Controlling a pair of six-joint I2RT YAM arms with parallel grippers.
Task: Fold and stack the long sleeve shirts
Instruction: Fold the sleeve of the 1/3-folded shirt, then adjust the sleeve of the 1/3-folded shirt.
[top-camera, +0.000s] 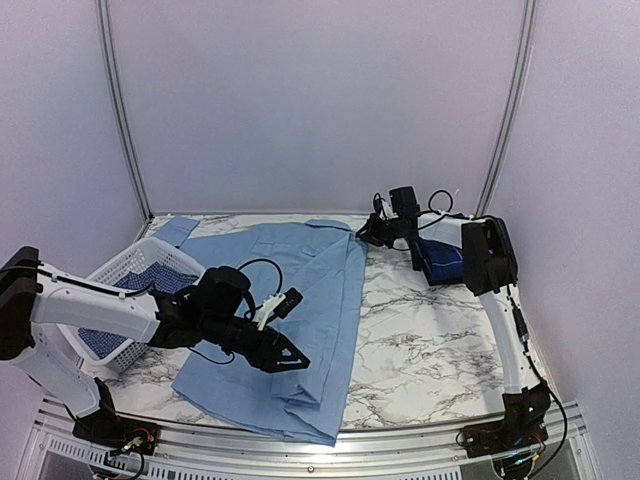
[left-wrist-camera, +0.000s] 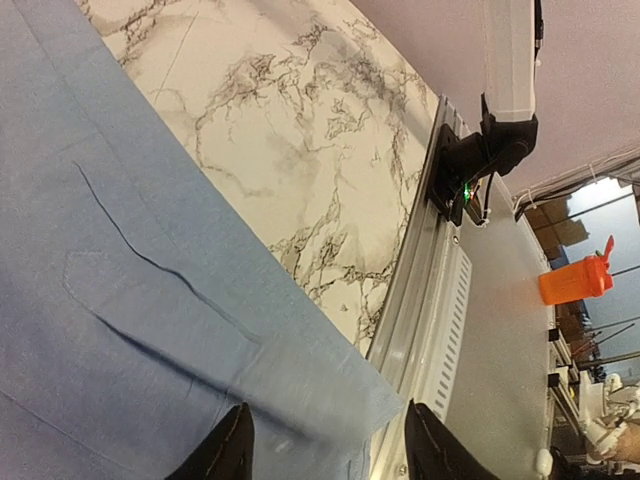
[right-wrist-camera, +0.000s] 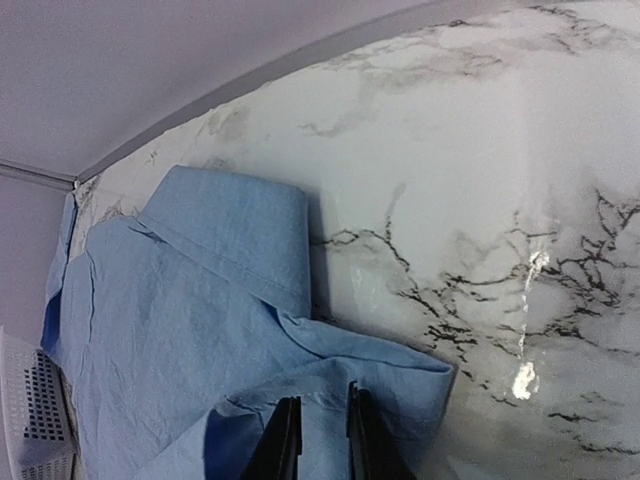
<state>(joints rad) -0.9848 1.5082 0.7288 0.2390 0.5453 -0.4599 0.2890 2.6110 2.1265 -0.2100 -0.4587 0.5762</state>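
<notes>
The plain light blue long sleeve shirt (top-camera: 290, 290) lies spread on the marble table, its right side folded in along a straight edge. My left gripper (top-camera: 295, 362) hovers open over the shirt's near hem corner (left-wrist-camera: 400, 400), with its two fingertips (left-wrist-camera: 228, 452) apart and nothing between them. At the far right, my right gripper (top-camera: 365, 237) is shut on a fold of the shirt's shoulder, just beside the collar (right-wrist-camera: 240, 225). In the right wrist view the cloth (right-wrist-camera: 322, 405) bunches between the narrow jaws. A dark navy shirt (top-camera: 443, 262) lies folded under the right arm.
A white mesh basket (top-camera: 150, 248) at the left edge holds a blue-and-white check shirt (top-camera: 105, 342). The metal rail (left-wrist-camera: 430, 270) runs along the table's near edge. An orange bottle (left-wrist-camera: 575, 282) stands beyond the table. Bare marble (top-camera: 420, 340) lies right of the shirt.
</notes>
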